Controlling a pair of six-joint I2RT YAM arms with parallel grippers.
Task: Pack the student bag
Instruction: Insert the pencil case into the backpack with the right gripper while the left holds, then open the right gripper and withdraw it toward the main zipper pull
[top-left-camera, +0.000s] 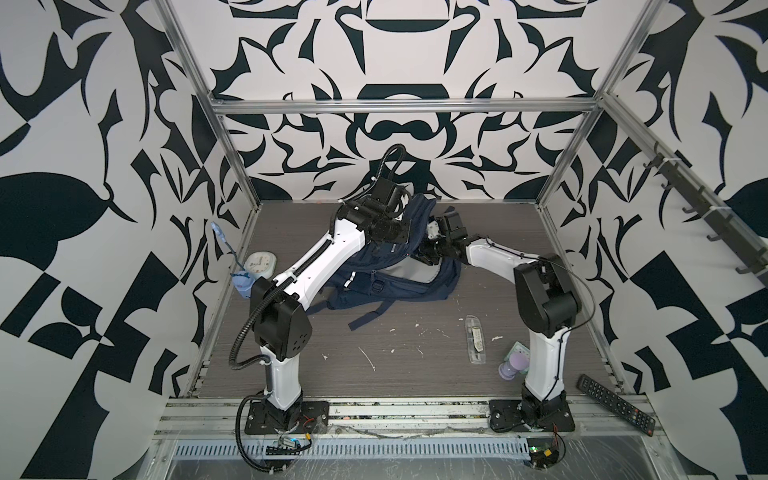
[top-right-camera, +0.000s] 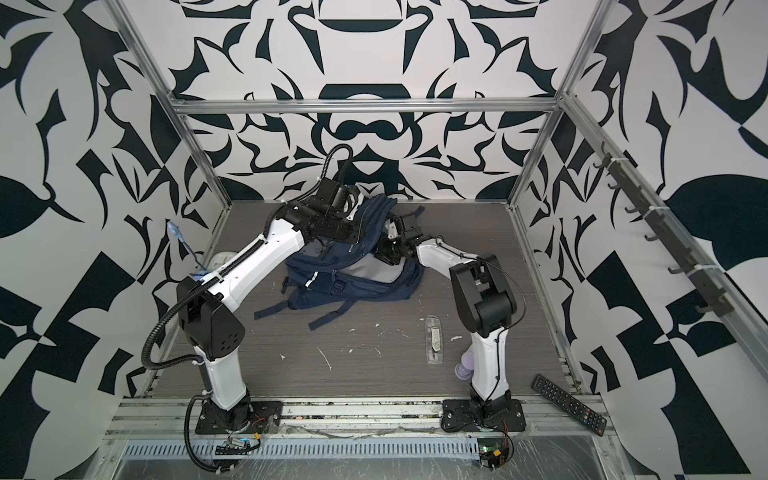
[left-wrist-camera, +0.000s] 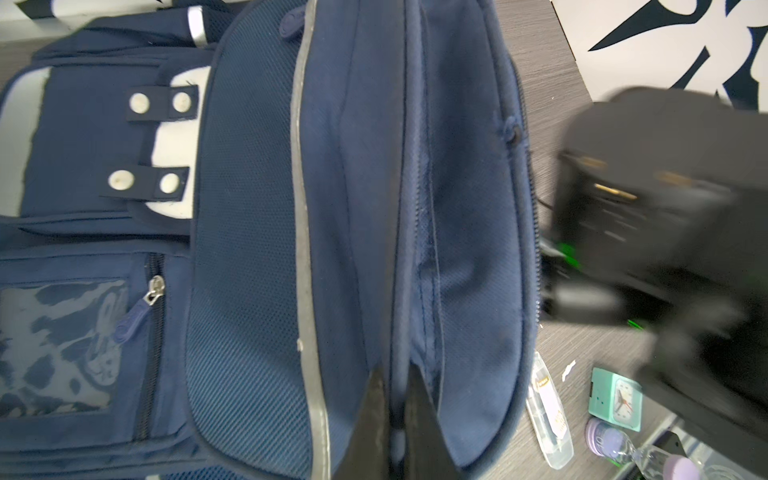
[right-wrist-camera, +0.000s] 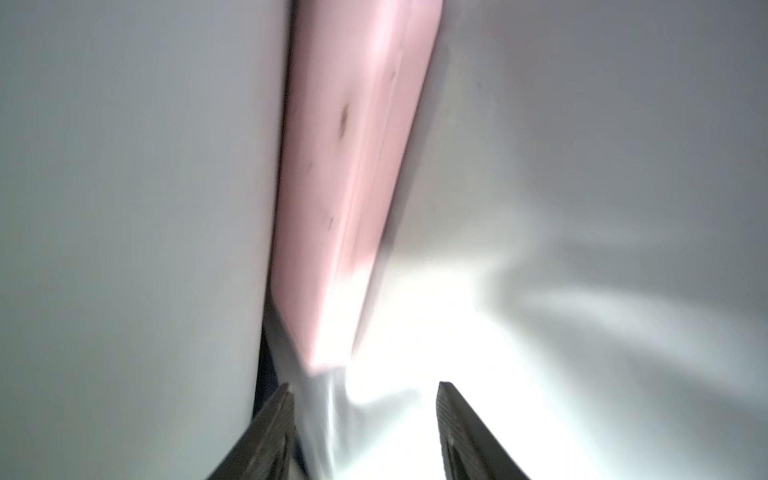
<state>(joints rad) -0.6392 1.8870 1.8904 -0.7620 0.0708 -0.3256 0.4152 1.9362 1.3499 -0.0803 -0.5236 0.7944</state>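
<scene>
The student bag (top-left-camera: 390, 278) (top-right-camera: 353, 282), navy blue with dark straps, lies at the back middle of the table in both top views. Its upper flap is held up. My left gripper (left-wrist-camera: 392, 374) is shut on a fold of the bag's navy fabric (left-wrist-camera: 249, 249) at the raised top edge. My right gripper (right-wrist-camera: 363, 386) is open and reaches inside the bag, so both top views hide only its fingertips. Pale grey lining (right-wrist-camera: 124, 208) surrounds it. A flat pink object (right-wrist-camera: 353, 166) stands on edge just beyond the fingertips, not between them.
A clear plastic case (top-left-camera: 476, 338) (left-wrist-camera: 548, 415) lies on the table near the right arm's base, beside a mint clock (top-left-camera: 519, 351) (left-wrist-camera: 615, 399) and a purple hourglass (top-left-camera: 513, 368). A round white clock (top-left-camera: 259, 266) sits at the left wall. A black remote (top-left-camera: 615, 401) rests on the front rail.
</scene>
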